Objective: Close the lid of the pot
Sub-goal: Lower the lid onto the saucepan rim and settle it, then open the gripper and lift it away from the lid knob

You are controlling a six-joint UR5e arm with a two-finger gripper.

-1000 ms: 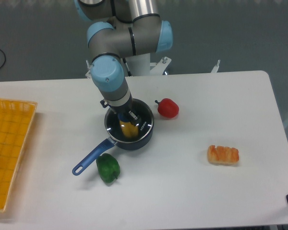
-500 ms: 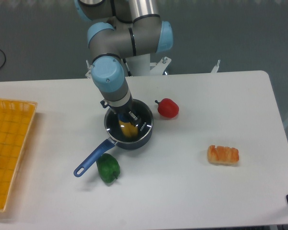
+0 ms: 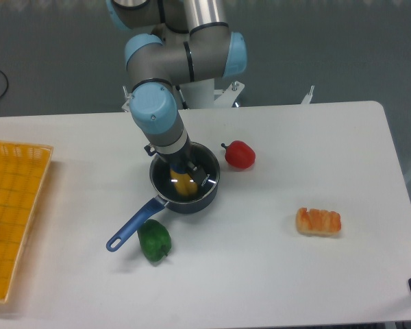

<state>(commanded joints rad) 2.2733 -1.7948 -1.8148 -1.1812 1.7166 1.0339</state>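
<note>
Slightly shifted since a moment ago, the pot [image 3: 185, 184] sits mid-surface under my end effector [image 3: 186, 173]. I can't tell its grip; the arm hides the lid's [image 3: 204, 173] knob.

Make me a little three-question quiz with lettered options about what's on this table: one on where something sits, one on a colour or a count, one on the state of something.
1. Where is the green pepper?
A. inside the yellow tray
B. beside the pot's blue handle
C. next to the orange food piece

2. How many peppers lie on the table outside the pot?
A. one
B. two
C. four

3. Where are the arm's fingers?
A. down over the pot
B. high above the tray
C. resting on the bare table

Answers: 1 B, the green pepper lies just by the handle. 2 B, one green and one red pepper. 3 A, the fingers reach down onto the pot, where the lid glints.
</note>
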